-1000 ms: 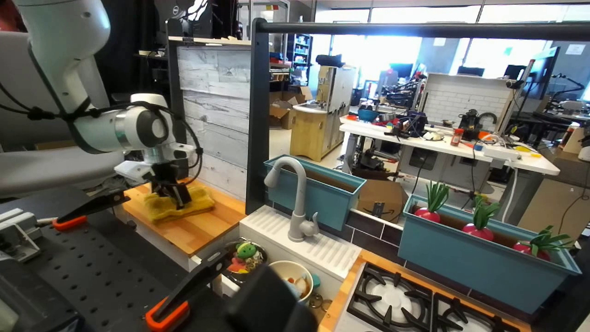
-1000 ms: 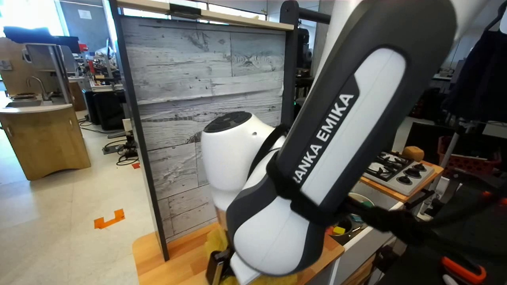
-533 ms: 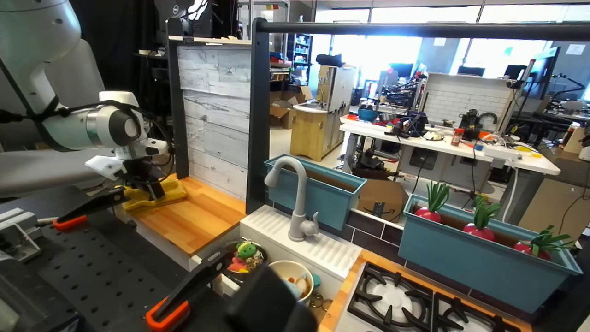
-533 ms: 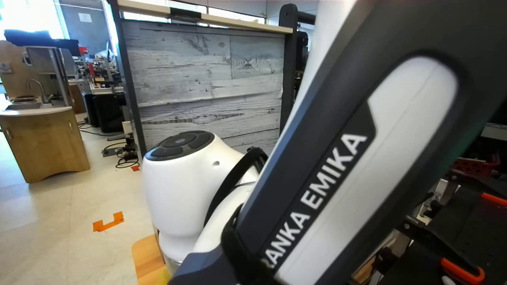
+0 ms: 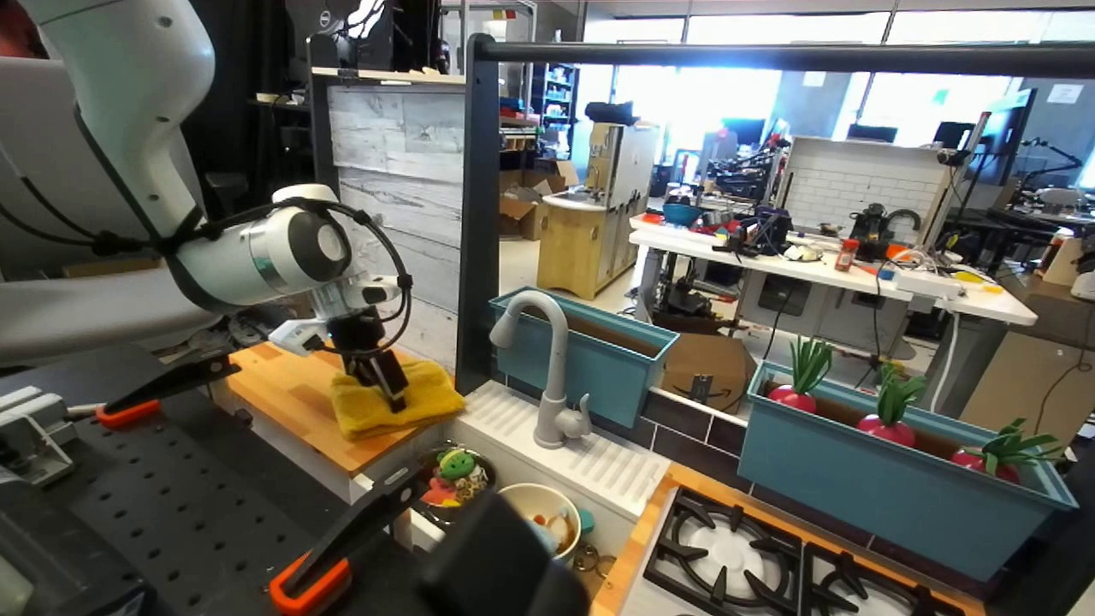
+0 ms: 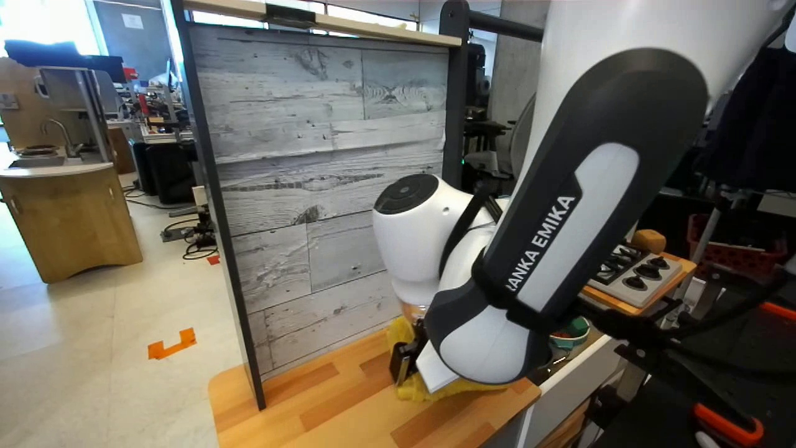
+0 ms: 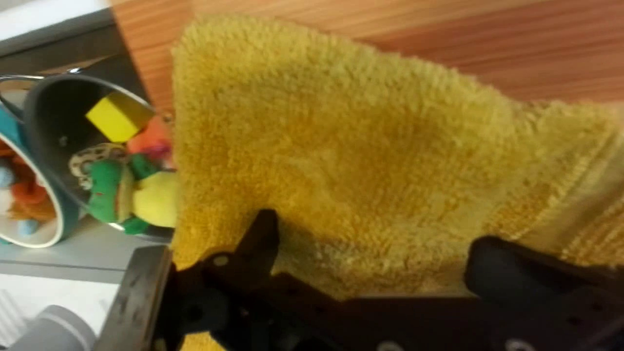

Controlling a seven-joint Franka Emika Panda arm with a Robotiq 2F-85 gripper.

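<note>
Exterior view: wooden counter [image 5: 295, 389], windows [image 5: 783, 26].

A robot arm [image 5: 218, 265] and cluttered workbench [image 5: 804, 265] mark a lab.

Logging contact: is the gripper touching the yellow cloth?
Touching: the wrist view shows the gripper with a fingertip pressed against the yellow cloth, no gap visible.

Bright windows [image 5: 684, 94], white worktable [image 5: 997, 306], low wooden cabinet [image 6: 68, 224]; pale floor [image 6: 118, 298] with orange tape [image 6: 168, 350], grey wood-grain panel [image 6: 298, 124].
</note>
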